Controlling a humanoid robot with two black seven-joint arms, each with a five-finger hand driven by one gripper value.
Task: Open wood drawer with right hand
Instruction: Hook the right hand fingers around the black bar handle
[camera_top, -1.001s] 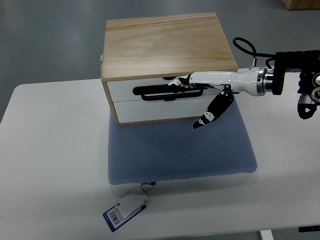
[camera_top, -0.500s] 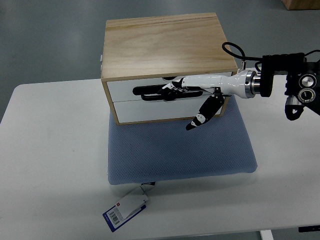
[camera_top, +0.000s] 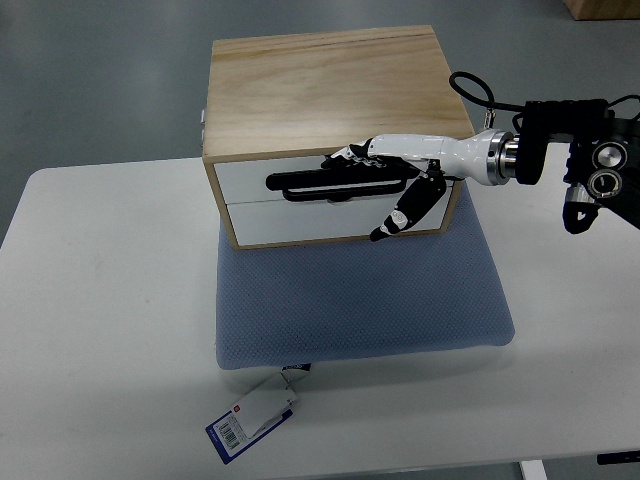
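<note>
A wooden drawer box (camera_top: 330, 85) stands on a blue pad (camera_top: 360, 300) at the back of the white table (camera_top: 100, 300). It has two white drawer fronts, both closed. The upper drawer (camera_top: 245, 188) carries a long black handle (camera_top: 305, 185). My right hand (camera_top: 380, 182) reaches in from the right. Its fingers (camera_top: 362, 158) are hooked over the top of the handle's right half. The thumb (camera_top: 405, 210) hangs spread below, in front of the lower drawer (camera_top: 300, 222).
A white and blue barcode tag (camera_top: 250, 420) lies on the table by the pad's front left corner. My right forearm and its black cable (camera_top: 470, 90) sit close to the box's right side. The table's front edge runs along the bottom.
My right hand has shifted left along the handle, the fingers now over its top edge. The thumb has swung closer to the drawer fronts. The drawer has not moved.
</note>
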